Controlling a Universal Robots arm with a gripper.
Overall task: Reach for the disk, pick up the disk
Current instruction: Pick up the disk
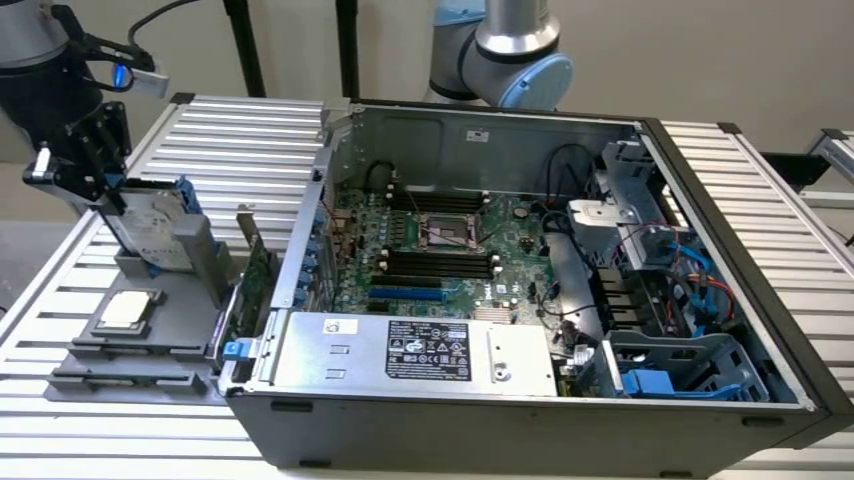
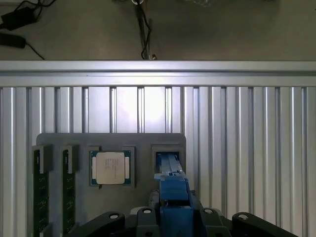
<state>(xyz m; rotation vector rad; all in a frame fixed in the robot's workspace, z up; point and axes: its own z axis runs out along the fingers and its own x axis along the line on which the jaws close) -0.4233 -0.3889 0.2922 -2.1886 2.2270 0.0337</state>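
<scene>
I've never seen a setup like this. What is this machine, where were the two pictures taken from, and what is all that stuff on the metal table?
The machine is a robot arm that ends in a grasping part, the gripper. One picture comes from a camera standing off the arm. The other comes from a camera on the arm's wrist, looking down past the gripper.

On the slatted metal table stands an open computer case with its motherboard exposed. At the exterior view's left of it lies a grey tray. It holds a processor chip, two memory sticks and a disk, which is a hard drive with blue rails standing on edge in a slot.

The gripper is right at the disk. Whether it already grips it cannot be told.
</scene>
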